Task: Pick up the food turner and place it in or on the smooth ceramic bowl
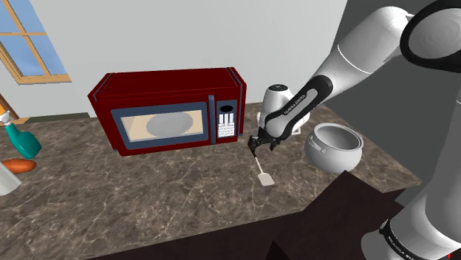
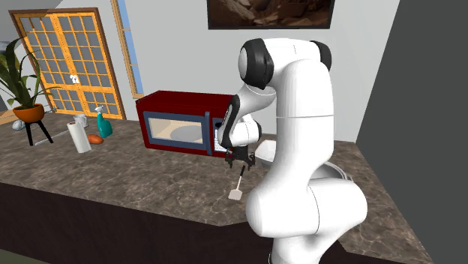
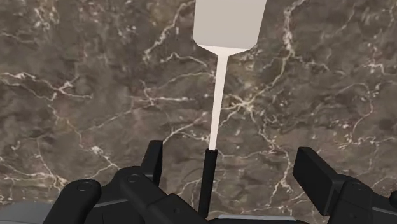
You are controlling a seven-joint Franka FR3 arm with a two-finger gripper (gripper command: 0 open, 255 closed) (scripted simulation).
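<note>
Pincer (image 3: 229, 150) comes first: its two black fingers stand apart, one on each side of the food turner's (image 3: 217, 105) black handle. Neither touches it, so I judge the tool not yet grasped. That straddle makes sense, since a plain squeeze from here would clamp the handle and leave the pale blade free at the other end. The turner seems to lie flat on the worktop (image 1: 148, 203), handle under the hand and blade pointing away from it, though from these angles I cannot be sure the blade is resting rather than a shade lifted. The white arm (image 1: 369, 52) bends down to it from the dark stand (image 1: 336, 221) at the shoulder view's lower right, wrist tilted.

Just past the turner, toward the shoulder view's right, sits the pale bowl (image 1: 329, 157), upright and open-mouthed, near the tool but apart from it. The carry should be short: a lift and a small swing. Behind the pincer stands a dark red microwave (image 1: 159, 124), door shut, close enough that a raised handle wants care.

The worktop is dark brown stone with white veins. At its far end stand a teal spray bottle (image 1: 22, 140), an orange object (image 1: 18, 165) and a white paper roll (image 2: 79, 137). Beyond are pale grey walls, a window (image 1: 29, 44), an orange-framed glazed door (image 2: 71, 64), a potted plant (image 2: 28, 111) and a picture (image 2: 270, 13) high on the wall.
</note>
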